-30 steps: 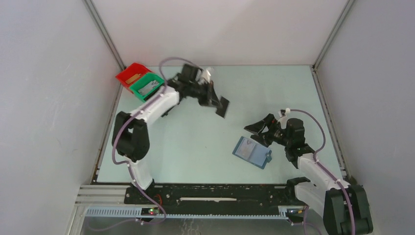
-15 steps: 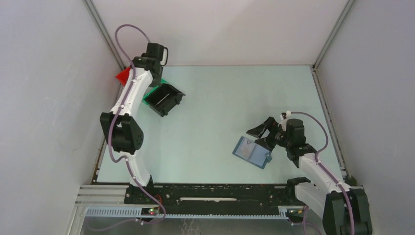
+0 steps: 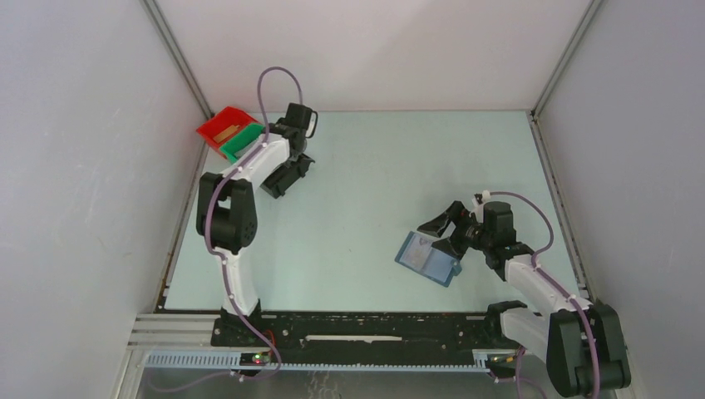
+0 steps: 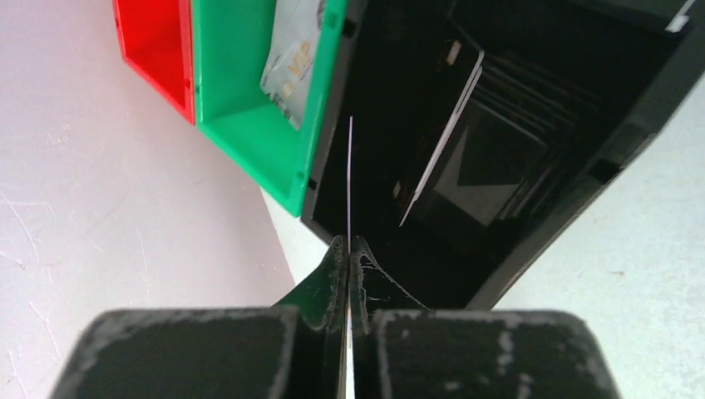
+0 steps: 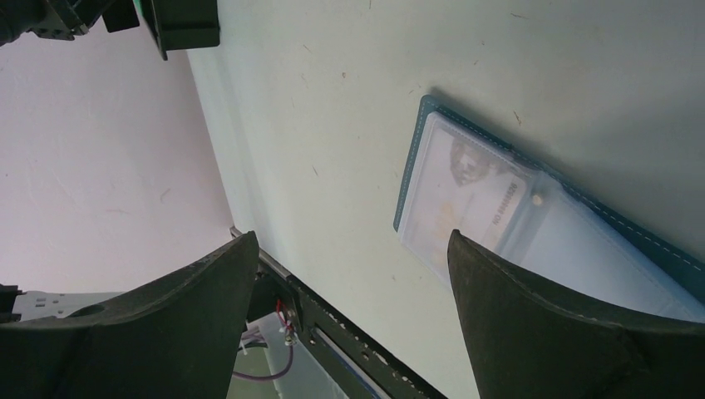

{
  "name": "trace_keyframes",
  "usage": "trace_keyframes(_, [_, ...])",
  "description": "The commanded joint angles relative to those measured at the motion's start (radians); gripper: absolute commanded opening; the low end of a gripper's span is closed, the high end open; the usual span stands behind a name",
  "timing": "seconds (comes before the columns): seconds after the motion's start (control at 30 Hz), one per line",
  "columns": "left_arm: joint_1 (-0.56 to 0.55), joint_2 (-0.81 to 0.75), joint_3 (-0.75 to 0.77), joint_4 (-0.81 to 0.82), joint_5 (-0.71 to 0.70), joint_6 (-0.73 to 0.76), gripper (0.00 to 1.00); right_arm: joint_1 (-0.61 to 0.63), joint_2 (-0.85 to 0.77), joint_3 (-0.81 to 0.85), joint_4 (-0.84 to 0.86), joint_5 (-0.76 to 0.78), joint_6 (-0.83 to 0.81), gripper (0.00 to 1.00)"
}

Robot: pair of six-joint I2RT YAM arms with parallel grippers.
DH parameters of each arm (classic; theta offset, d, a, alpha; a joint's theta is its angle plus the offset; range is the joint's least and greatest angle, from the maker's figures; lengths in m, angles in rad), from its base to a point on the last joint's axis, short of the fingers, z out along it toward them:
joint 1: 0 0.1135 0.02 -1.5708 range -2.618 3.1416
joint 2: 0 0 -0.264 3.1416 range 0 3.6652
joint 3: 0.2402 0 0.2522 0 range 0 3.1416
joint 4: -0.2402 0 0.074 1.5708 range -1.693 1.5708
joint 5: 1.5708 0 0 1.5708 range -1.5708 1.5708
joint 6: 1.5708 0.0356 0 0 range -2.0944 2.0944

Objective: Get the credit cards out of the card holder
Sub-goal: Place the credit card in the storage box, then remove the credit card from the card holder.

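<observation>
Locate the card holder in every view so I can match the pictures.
Top external: the card holder lies open on the table, right of centre, at the right gripper.
Left wrist: not in it.
Right wrist: the right half of the picture, partly behind one finger.
Shared landmark: the black bin, upper left, filling the upper right, top left corner.

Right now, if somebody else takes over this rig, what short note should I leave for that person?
Left tool: shut on a thin card, seen edge-on, above the black plastic bin that holds dark cards.
Right tool: open, empty, close to the slate-blue folding card holder, spread on the table.
Done: pale card in the green plastic bin, tan card in the red plastic bin.
To do: release the held card; empty the holder, where a printed card shows in a clear sleeve.
</observation>
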Motion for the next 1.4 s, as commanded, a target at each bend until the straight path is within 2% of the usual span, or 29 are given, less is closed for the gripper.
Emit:
trace_keyframes(0.0, [-0.013,-0.017,-0.057,0.163,0.019,0.065,0.00,-0.004,0.004,0.043,0.017,-0.010,-0.021,0.93])
trace_keyframes(0.27, [-0.013,0.007,-0.139,0.273,0.066,0.128,0.01,-0.004,0.008,0.043,0.001,-0.008,-0.034,0.93])
trace_keyframes(0.43, [-0.014,0.039,-0.108,0.250,0.037,0.103,0.17,-0.004,-0.002,0.043,-0.012,-0.002,-0.036,0.93])
trace_keyframes(0.57, [-0.016,0.041,-0.076,0.202,0.032,0.063,0.42,-0.004,-0.012,0.043,-0.014,0.008,-0.035,0.93])
trace_keyframes(0.6, [-0.018,0.039,-0.073,0.195,0.033,0.058,0.46,-0.004,-0.015,0.043,-0.014,0.015,-0.035,0.93])
trace_keyframes(0.8, [-0.050,-0.020,-0.006,0.084,0.026,0.009,0.49,-0.006,-0.039,0.043,-0.063,0.026,-0.037,0.93])
trace_keyframes(0.93, [-0.114,-0.103,0.084,-0.021,0.010,-0.054,0.53,-0.010,-0.054,0.043,-0.083,0.046,-0.047,0.93])
trace_keyframes(1.03, [-0.180,-0.145,0.190,-0.137,0.206,-0.185,0.59,-0.011,-0.049,0.043,-0.104,0.098,-0.044,0.94])
trace_keyframes(1.17, [-0.268,-0.140,0.261,-0.184,0.532,-0.400,0.58,-0.006,0.010,0.053,-0.098,0.119,-0.040,0.90])
trace_keyframes(1.27, [-0.307,-0.153,0.146,-0.063,0.858,-0.582,0.57,0.016,0.040,0.054,-0.084,0.142,-0.026,0.82])
trace_keyframes(1.33, [-0.325,-0.163,-0.014,0.147,1.141,-0.727,0.57,0.034,0.055,0.052,-0.098,0.185,-0.018,0.70])
trace_keyframes(1.37, [-0.339,-0.158,-0.075,0.221,1.214,-0.796,0.57,0.039,0.063,0.052,-0.104,0.197,-0.016,0.66])
